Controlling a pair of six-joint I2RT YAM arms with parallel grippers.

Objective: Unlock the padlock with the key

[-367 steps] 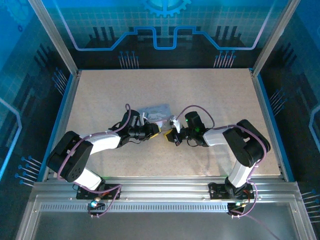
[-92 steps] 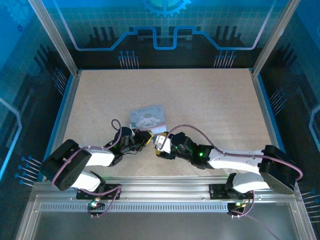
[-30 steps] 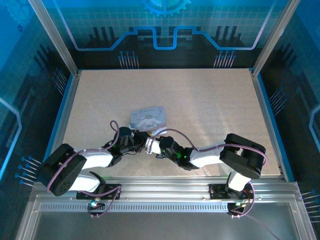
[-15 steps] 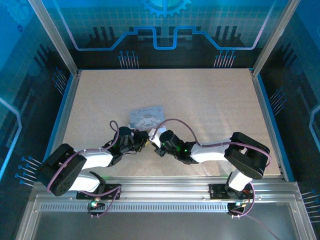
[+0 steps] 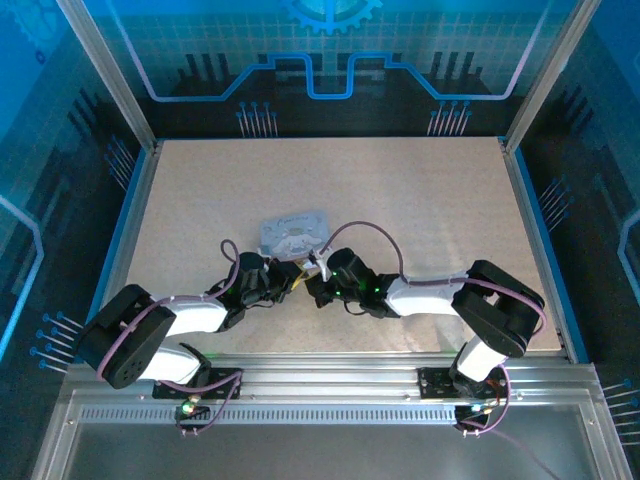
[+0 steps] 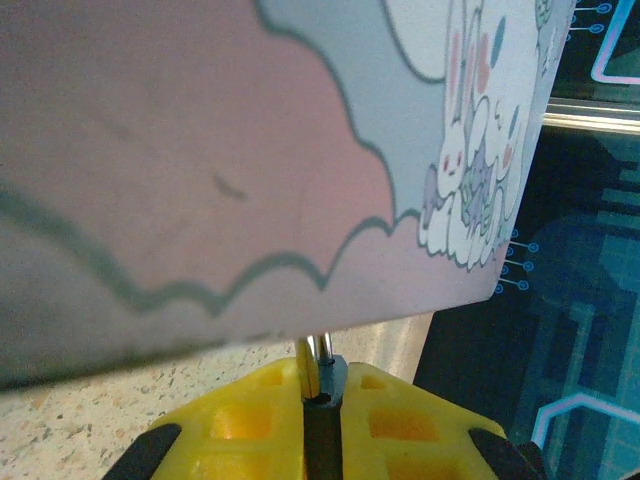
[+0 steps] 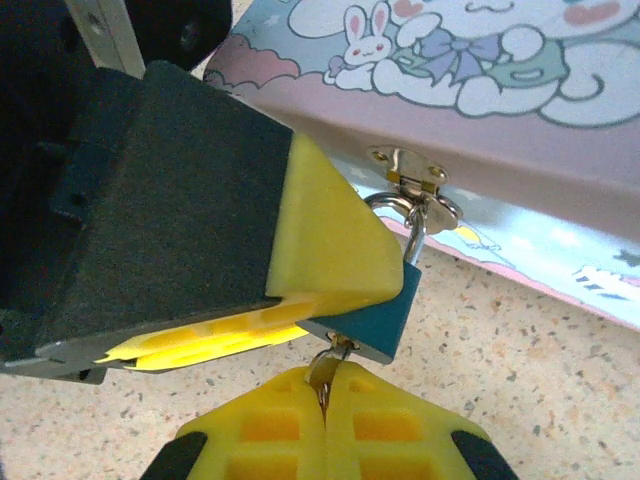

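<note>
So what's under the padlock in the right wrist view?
The key, meeting its underside, pinched by the right tool. Its head is covered by the pads; whether the tip sits inside the padlock is hidden.

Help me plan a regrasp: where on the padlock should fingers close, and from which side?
Pinch the padlock body across its flat faces, coming in sideways as the left gripper does. Its shackle is looped through the hasp and the key sits in the opposite edge, so both ends should stay free.
</note>
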